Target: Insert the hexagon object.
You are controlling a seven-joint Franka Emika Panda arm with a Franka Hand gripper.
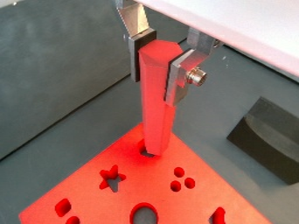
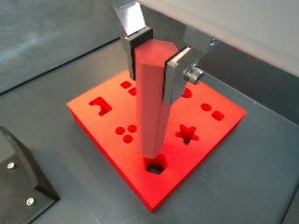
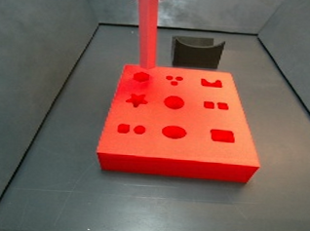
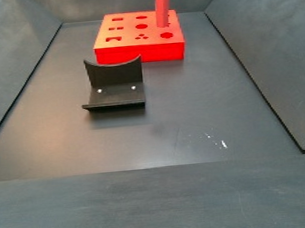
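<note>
My gripper (image 1: 160,66) is shut on the hexagon object (image 1: 156,105), a long light-red rod, and grips it near its upper end; both show in both wrist views, gripper (image 2: 158,61) and rod (image 2: 151,114). The rod hangs upright. Its lower end is just above a hole (image 2: 153,164) at a corner of the red board (image 2: 216,131). In both side views the rod (image 3: 147,29) (image 4: 163,5) is above the board (image 3: 182,153) (image 4: 116,51); the gripper is above the frame in one, and only its fingertips show in the other.
The dark fixture stands on the floor apart from the board (image 3: 196,51) (image 4: 113,84) (image 1: 268,131) (image 2: 17,179). The board has several other shaped holes, such as a star (image 2: 184,133). Grey walls enclose the dark floor (image 4: 157,136).
</note>
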